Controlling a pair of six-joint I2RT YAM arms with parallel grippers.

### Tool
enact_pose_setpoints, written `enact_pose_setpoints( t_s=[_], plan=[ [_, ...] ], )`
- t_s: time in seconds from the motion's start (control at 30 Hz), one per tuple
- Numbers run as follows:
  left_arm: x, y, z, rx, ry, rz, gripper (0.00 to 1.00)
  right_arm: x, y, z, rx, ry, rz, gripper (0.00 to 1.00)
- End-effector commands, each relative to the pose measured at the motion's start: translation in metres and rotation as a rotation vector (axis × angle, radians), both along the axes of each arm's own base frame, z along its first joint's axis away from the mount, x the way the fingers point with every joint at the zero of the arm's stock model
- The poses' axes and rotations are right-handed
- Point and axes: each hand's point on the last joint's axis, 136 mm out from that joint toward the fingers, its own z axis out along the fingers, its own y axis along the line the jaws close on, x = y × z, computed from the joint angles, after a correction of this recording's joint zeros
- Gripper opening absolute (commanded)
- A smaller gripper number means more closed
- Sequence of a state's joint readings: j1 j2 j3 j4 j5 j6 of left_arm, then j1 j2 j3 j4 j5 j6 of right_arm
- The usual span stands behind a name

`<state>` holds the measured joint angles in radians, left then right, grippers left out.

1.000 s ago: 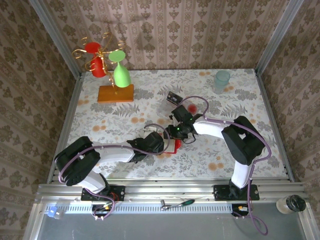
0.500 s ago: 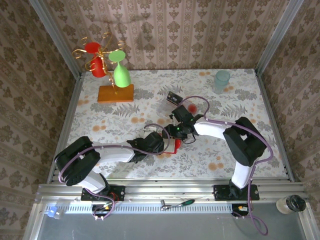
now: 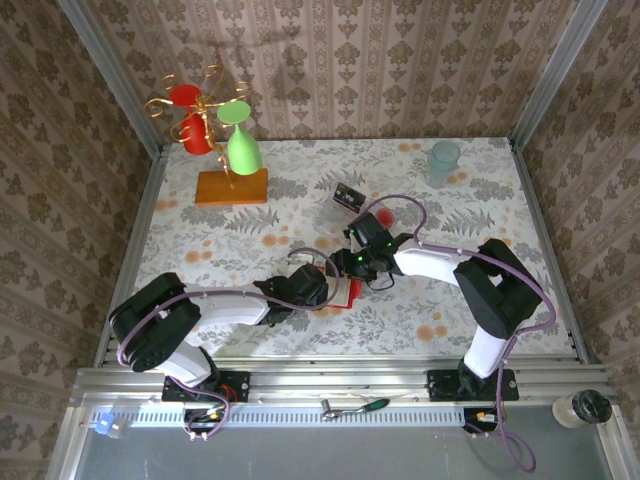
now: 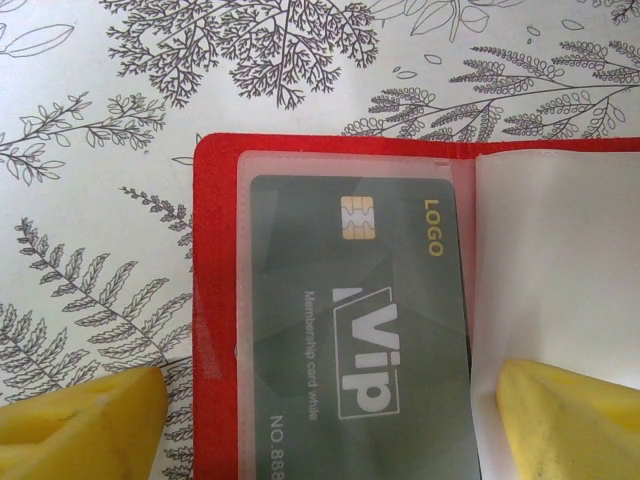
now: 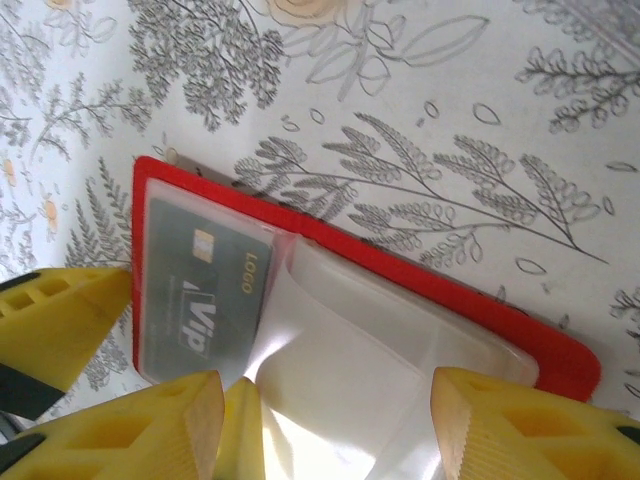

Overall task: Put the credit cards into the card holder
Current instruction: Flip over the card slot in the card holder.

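Note:
The red card holder point(image 3: 351, 293) lies open on the table, near the middle front. Its red edge point(image 4: 212, 300) frames a clear pocket holding a dark grey VIP credit card point(image 4: 350, 330). My left gripper point(image 4: 325, 440) is open and straddles that pocket, one finger on the table and one on the pale sleeve. My right gripper point(image 5: 330, 440) is open over the holder's point(image 5: 430, 285) pale sleeves, next to the pocketed card point(image 5: 195, 290). A black card point(image 3: 348, 194) and a whitish card with a red blotch point(image 3: 384, 214) lie farther back. Both grippers point(image 3: 325, 290) point(image 3: 353, 268) meet at the holder.
A gold cup stand on a wooden base point(image 3: 232, 186) with red and green cups stands at the back left. A pale teal cup point(image 3: 445, 160) sits at the back right. A jar point(image 3: 582, 408) and a hand tool point(image 3: 355, 407) lie on the near rail.
My right gripper's jaws have widened and its arm has shifted slightly to the right. The left arm and the holder have stayed put.

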<state>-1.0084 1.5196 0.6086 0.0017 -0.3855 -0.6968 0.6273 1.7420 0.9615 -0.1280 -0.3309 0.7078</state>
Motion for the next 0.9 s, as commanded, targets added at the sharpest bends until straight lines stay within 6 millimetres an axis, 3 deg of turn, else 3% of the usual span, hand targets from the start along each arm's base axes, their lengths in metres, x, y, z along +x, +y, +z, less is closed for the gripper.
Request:
enact_pose_setpoints(
  t_s=[0.0,0.3,0.47,0.7,0.87],
  plan=[
    [-0.007,0.005,-0.011,0.023,0.027,-0.002,0.86,-0.003,0.006,-0.009,0.019,0.036,0.009,0.58],
    [-0.006,0.004,-0.009,0.019,0.023,-0.002,0.86,-0.001,0.017,-0.003,0.064,0.048,0.032,0.57],
    [-0.005,0.002,-0.002,0.005,0.011,-0.004,0.87,0.000,0.023,0.010,0.099,0.035,0.044,0.56],
    [0.003,0.010,0.041,-0.038,-0.073,0.028,0.99,-0.001,0.036,0.031,0.146,0.022,0.053,0.58],
    [0.008,0.035,0.068,-0.083,-0.126,0.083,1.00,-0.002,0.052,0.038,0.156,0.018,0.074,0.59]
  ],
)
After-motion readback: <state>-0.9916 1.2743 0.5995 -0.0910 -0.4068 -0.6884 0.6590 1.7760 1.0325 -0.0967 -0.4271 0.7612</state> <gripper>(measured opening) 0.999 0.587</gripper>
